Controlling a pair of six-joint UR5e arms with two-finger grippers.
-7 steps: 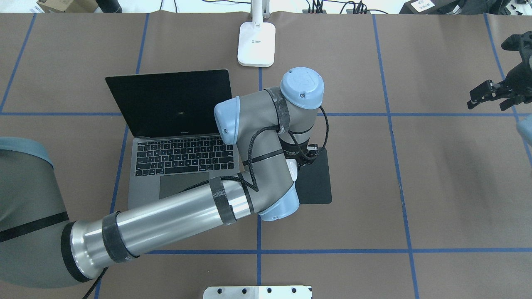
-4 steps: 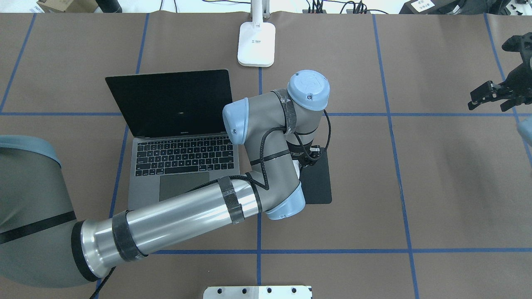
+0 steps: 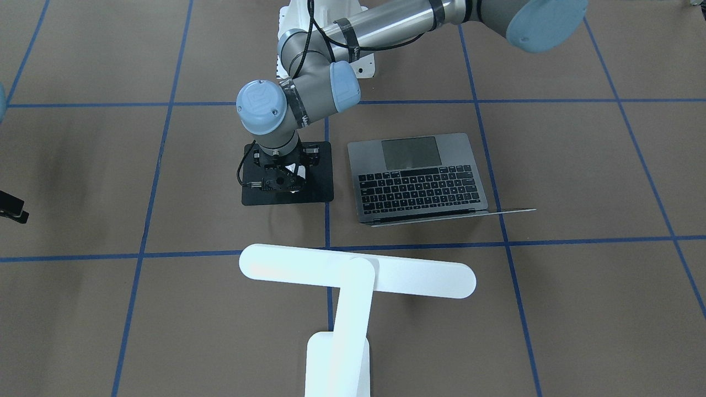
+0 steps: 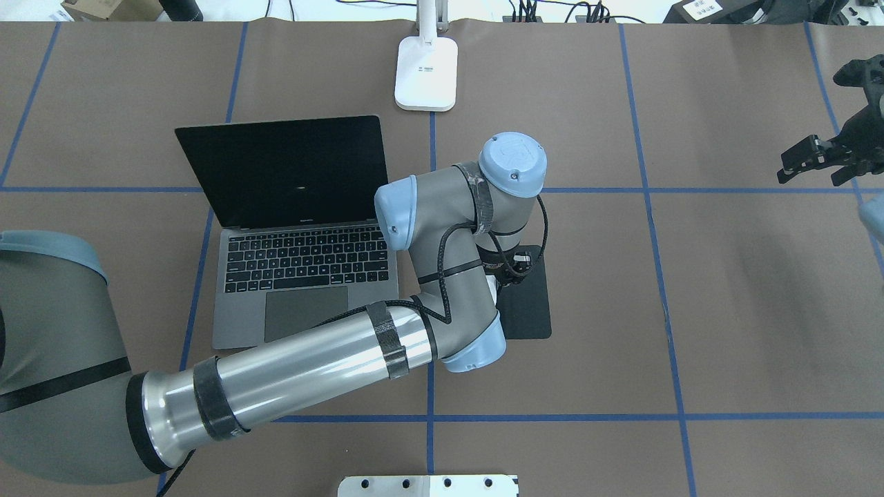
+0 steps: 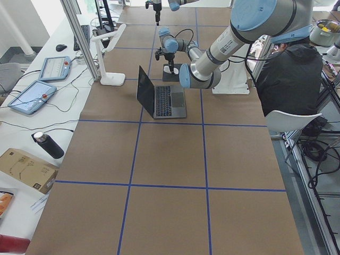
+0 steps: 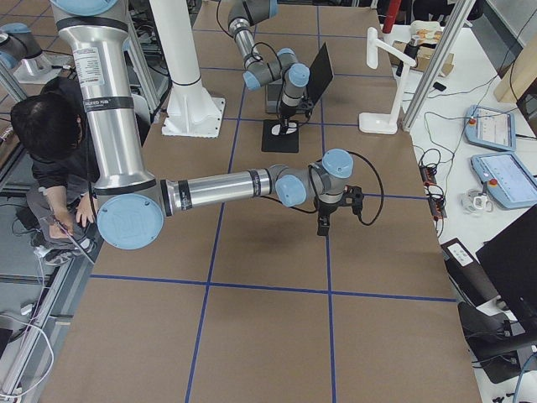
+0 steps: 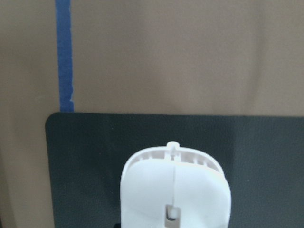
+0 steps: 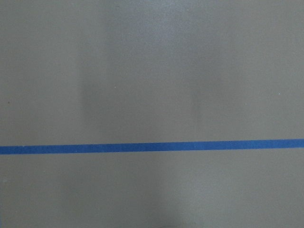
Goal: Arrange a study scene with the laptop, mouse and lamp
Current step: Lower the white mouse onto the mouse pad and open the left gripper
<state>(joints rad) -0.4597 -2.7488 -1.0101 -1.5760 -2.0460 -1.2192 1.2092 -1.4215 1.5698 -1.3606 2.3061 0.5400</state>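
The left end effector [image 3: 278, 183] points straight down over the black mat [image 3: 321, 184] and is opening around the mouse [image 7: 175, 190]. In the wrist view the mouse fills the lower middle with the mat right beneath it. Its fingers are hidden there, and whether the mouse touches the mat cannot be told. From overhead only a white sliver of the mouse shows below the wrist, because the left arm's grey wrist joints and blue caps cover most of the mat. The silver forearm crosses above the near right corner of the laptop [image 4: 304, 276]. The laptop lies just beside the mat on the robot's left, its lid raised and its screen dark. Beyond both, at the worktop's [image 4: 746, 310] far edge, stands the lamp [image 3: 353, 273]. Its base is on the paper and its long bar head reaches out above a blue tape line [image 8: 152, 147], short of the laptop and mat. The right end effector [image 4: 822, 166] hangs well apart at the robot's right. Its fingers stand apart with nothing between them, over bare brown paper. A white bolted pedestal plate [image 4: 428, 485] sits at the near edge, and a seated operator [image 5: 289, 74] in dark clothes is behind the robot.
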